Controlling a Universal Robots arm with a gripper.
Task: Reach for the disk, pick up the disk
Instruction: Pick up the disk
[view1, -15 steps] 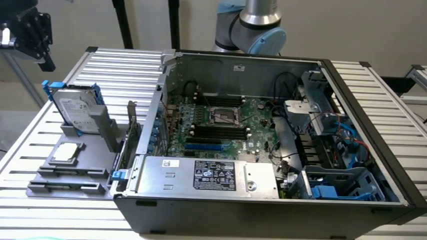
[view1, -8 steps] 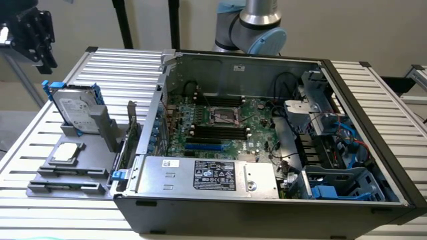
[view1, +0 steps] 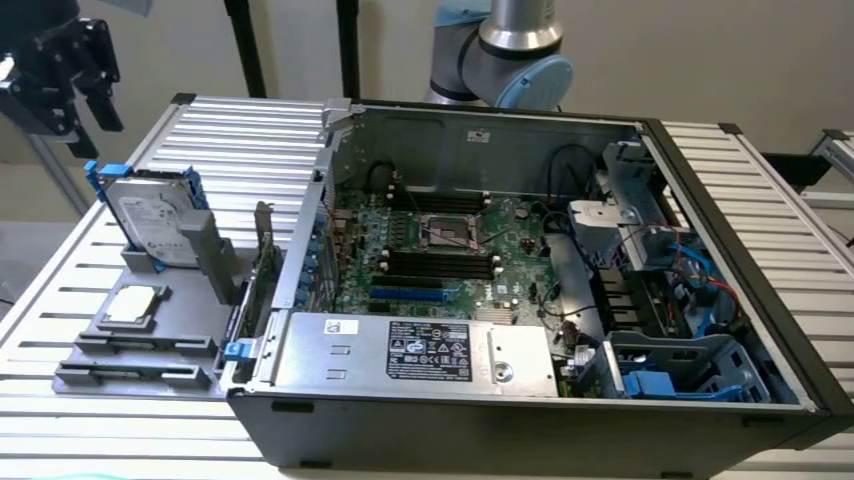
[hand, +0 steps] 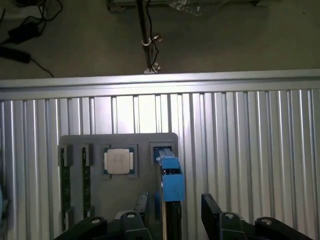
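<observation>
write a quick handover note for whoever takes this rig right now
Gripper: fingers open, holding nothing, hovering above the disk, with its top edge lined up between them.
Disk: standing on edge in the grey holder, beside the open computer case.
Done: the reach is lined up over the disk.
Left: the disk is not yet gripped or lifted.

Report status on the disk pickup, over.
Gripper open, above disk, not touching. Disk upright in grey holder. Square chip beside, apart from it.
</observation>
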